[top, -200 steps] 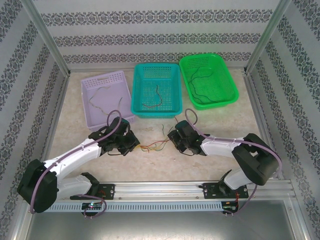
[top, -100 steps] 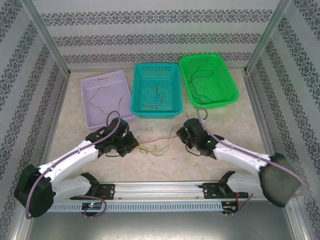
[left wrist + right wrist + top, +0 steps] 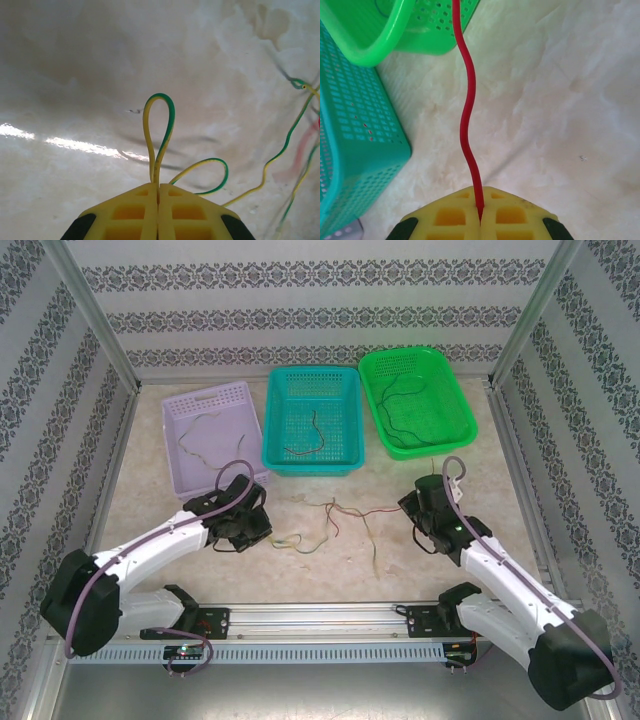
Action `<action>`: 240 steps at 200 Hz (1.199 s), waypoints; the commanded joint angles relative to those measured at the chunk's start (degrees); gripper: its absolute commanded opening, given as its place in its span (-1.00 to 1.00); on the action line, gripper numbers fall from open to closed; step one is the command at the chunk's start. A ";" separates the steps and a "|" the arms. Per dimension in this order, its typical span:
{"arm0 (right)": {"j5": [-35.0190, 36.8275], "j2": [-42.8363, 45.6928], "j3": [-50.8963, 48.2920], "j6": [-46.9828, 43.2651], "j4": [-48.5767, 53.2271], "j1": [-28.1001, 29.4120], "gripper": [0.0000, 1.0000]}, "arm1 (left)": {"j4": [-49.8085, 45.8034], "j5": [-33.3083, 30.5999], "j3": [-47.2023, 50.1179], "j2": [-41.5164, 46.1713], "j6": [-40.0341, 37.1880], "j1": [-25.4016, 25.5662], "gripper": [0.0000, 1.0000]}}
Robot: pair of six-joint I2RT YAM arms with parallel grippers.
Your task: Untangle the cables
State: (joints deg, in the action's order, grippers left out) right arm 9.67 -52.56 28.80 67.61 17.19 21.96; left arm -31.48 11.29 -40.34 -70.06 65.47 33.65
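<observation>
The cables [image 3: 330, 525] lie as loose green-yellow and reddish strands on the pale table between my two grippers. My left gripper [image 3: 258, 528] is at their left end. It is shut [image 3: 159, 186] on a green-yellow cable [image 3: 159, 127] that loops up out of the yellow fingertips [image 3: 135, 205]. My right gripper [image 3: 412, 508] is at the right end, shut [image 3: 480, 200] on a red cable [image 3: 468, 110]. The red cable [image 3: 375, 510] runs from it left toward the other strands. More green-yellow strands [image 3: 290, 145] trail off to the right in the left wrist view.
Three baskets stand at the back: purple [image 3: 205, 398], teal [image 3: 312, 466] and green [image 3: 425, 451], each with a thin wire inside. The teal basket [image 3: 355, 135] and the green basket [image 3: 365, 30] are close to my right gripper. Metal frame posts and a front rail bound the table.
My right gripper shut on the red cable and moved right, drawing it out of the bundle. The strands spread apart across the table. The left gripper shifted only slightly, still shut.
</observation>
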 commanded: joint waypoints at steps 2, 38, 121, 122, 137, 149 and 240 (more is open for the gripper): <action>0.76 -1.24 3.48 -4.76 0.36 -0.25 -1.00 | -2.01 -3.21 -3.24 -1.75 -2.63 -0.33 -1.00; 1.25 -1.30 6.27 -8.06 -0.48 -1.73 -1.00 | -3.84 -7.26 -4.32 -2.54 -0.91 -0.33 -1.00; -0.50 1.33 13.34 -14.56 -1.12 -2.74 -1.00 | -7.43 -9.29 -8.36 -0.96 1.55 -0.33 0.05; -0.60 1.32 13.41 -14.63 -1.07 -2.72 -1.00 | -7.49 -9.32 -8.53 -0.69 1.52 -0.33 0.06; -1.70 1.58 14.75 -16.07 -0.80 -2.74 -1.00 | -6.00 -8.99 -10.90 2.16 0.33 -0.34 0.16; -2.58 1.49 16.24 -18.01 -0.56 -2.69 -1.00 | -4.09 -7.72 -13.23 3.55 -1.57 -0.34 0.20; -6.70 -8.10 32.95 -28.86 2.34 -2.22 -1.00 | 8.36 8.88 -27.84 -9.18 -17.29 9.05 0.24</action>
State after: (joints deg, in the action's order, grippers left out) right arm 4.97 -58.11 57.36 41.69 17.98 19.62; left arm -28.69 17.34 -65.98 -77.01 52.64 39.86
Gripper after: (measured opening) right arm 0.064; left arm 0.611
